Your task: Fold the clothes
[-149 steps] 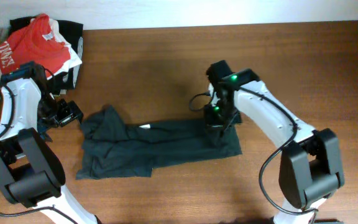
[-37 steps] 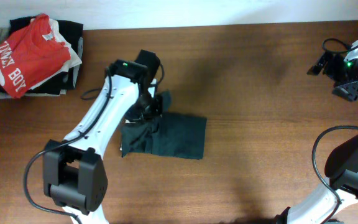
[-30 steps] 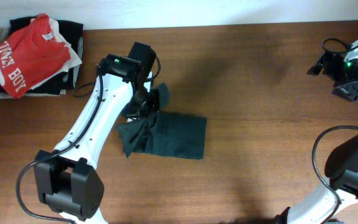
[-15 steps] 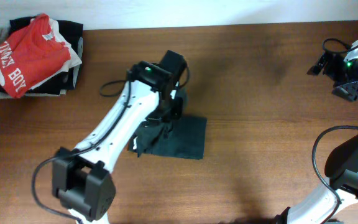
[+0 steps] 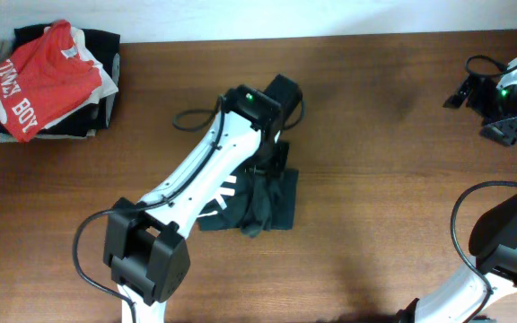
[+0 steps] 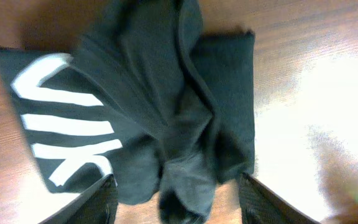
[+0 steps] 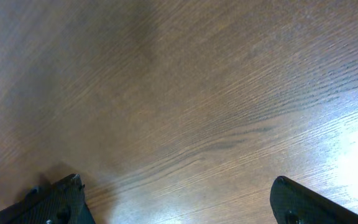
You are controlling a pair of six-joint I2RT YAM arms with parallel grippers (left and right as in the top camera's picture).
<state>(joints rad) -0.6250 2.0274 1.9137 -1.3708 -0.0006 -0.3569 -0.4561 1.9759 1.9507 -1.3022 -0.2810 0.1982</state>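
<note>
At table centre, just near of the wrist of my left arm, lies the black T-shirt (image 5: 272, 202) as a compact bundle. The red shirt (image 5: 39, 76) rests on its pile at the far left corner, well apart.

Change. A second ago the left gripper (image 6: 176, 190) was clamped on the left part of the garment and stood over the bundle's left half. It has since travelled right across the bundle, and its jaws have parted. In the left wrist view the fingers (image 6: 103, 200) stand wide on either side of a ridge of cloth without pinching it, so I read this gripper as open and holding nothing. The carried flap has dropped onto the right half of the bundle. The white logo (image 6: 64, 124) is exposed on the left half.

Right gripper (image 7: 176, 186). It is parked at the far right, jaws fully spread above the bare table (image 5: 375, 233), with nothing between them. It has not moved over this second.

Meaning for the task. I judge that the left-to-right fold is delivered and released. The top layer lies rumpled, however, with a raised crease running near to far, not flat. The shirt is small but untidy. I expect that flap to need smoothing or re-laying before the fold counts as finished.
</note>
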